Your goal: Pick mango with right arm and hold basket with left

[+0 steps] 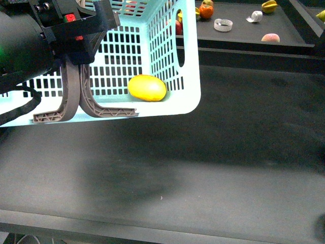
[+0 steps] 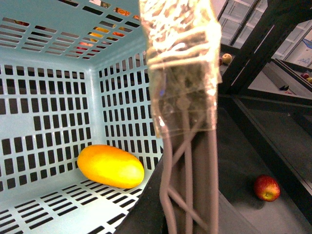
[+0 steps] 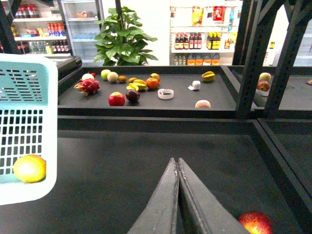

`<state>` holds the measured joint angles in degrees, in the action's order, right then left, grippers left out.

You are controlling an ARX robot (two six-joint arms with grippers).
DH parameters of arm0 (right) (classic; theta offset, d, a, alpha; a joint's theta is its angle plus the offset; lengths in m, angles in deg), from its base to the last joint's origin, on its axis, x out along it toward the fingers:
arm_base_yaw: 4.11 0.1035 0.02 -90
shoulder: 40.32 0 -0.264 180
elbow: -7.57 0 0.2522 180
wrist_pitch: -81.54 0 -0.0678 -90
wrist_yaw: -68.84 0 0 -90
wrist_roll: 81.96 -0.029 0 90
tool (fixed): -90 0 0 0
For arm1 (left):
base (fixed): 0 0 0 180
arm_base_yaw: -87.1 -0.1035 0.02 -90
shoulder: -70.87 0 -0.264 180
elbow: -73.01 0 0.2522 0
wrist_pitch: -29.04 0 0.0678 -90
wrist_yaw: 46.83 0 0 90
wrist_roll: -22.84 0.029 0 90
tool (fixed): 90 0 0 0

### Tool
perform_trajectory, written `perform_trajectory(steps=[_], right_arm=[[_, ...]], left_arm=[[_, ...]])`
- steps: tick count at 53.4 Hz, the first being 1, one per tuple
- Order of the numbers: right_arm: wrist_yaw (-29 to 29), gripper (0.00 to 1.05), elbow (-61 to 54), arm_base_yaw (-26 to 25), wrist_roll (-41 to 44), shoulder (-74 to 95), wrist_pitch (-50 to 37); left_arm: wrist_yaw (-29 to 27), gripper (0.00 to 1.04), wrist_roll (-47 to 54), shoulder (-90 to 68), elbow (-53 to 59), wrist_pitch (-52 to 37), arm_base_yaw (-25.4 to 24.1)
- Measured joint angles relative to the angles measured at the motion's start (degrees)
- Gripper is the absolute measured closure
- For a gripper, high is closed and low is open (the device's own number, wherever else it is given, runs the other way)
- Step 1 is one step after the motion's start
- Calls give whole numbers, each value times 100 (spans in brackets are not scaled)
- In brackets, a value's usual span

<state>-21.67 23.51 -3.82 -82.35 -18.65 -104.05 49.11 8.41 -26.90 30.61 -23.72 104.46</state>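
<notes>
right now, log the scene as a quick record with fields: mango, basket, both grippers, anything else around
mango: lying on the floor of the basket, near a corner
basket: turquoise, slotted sides, both handles brought together
left gripper: shut on the basket handles
right gripper: fingers shut, holding nothing, apart from the basket
red apple: on the dark surface near the right gripper
far shelf: assorted fruit, untouched

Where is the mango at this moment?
In the front view the mango lies inside the basket, on its floor close to a corner, to the right of the two grey-brown handles.
</notes>
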Motion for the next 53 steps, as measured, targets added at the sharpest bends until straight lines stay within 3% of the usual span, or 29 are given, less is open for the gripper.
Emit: perform_trajectory(steps=[40, 45, 53], right_arm=[[44, 103, -188, -20, 15, -1154, 901], [52, 103, -181, -22, 20, -1770, 1725], [59, 103, -181, -22, 20, -2135, 1912]], left_arm=[[-11, 99, 0, 0, 0, 0, 0], [-9, 99, 0, 0, 0, 0, 0], [-15, 99, -13, 0, 2, 0, -2]])
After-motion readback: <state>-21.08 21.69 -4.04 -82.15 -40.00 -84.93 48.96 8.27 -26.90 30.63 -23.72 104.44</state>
